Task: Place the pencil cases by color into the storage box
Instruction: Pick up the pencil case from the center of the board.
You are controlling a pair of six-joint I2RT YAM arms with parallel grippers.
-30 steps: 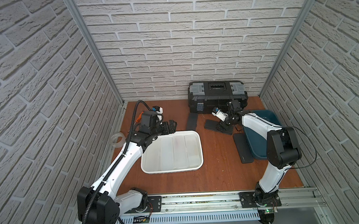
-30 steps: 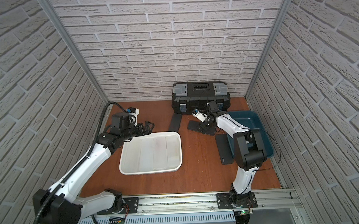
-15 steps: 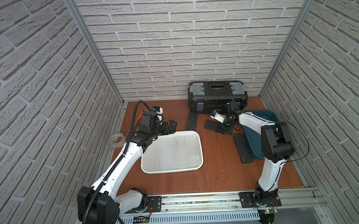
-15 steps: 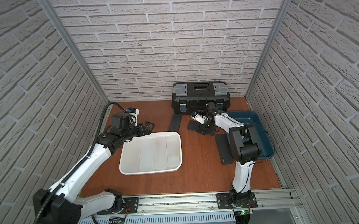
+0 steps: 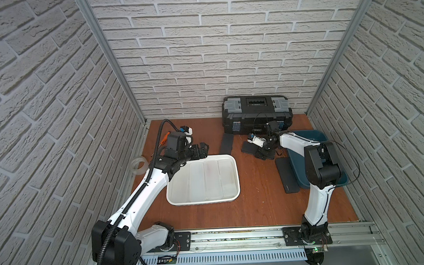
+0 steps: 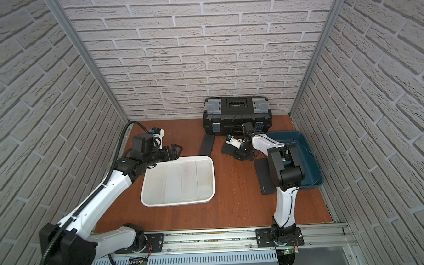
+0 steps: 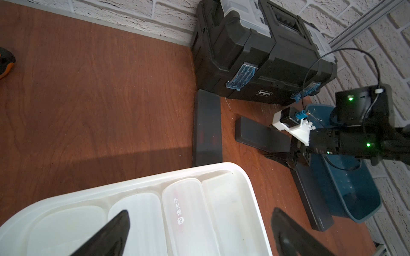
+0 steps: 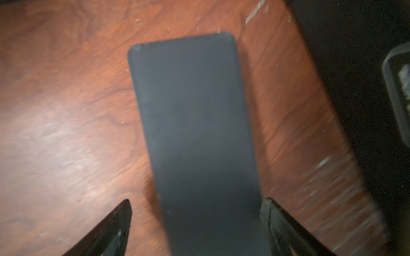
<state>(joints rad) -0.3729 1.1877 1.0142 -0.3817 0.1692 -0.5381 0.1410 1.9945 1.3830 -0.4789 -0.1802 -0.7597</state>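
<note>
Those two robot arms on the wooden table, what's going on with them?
They are sorting pencil cases by colour. The right gripper is low over a black pencil case on the table, jaws open astride it, not gripping yet. The left gripper hovers open and empty over the white tray, which holds four frosted white cases. Two more black cases lie on the table, one beside the blue bin.
</note>
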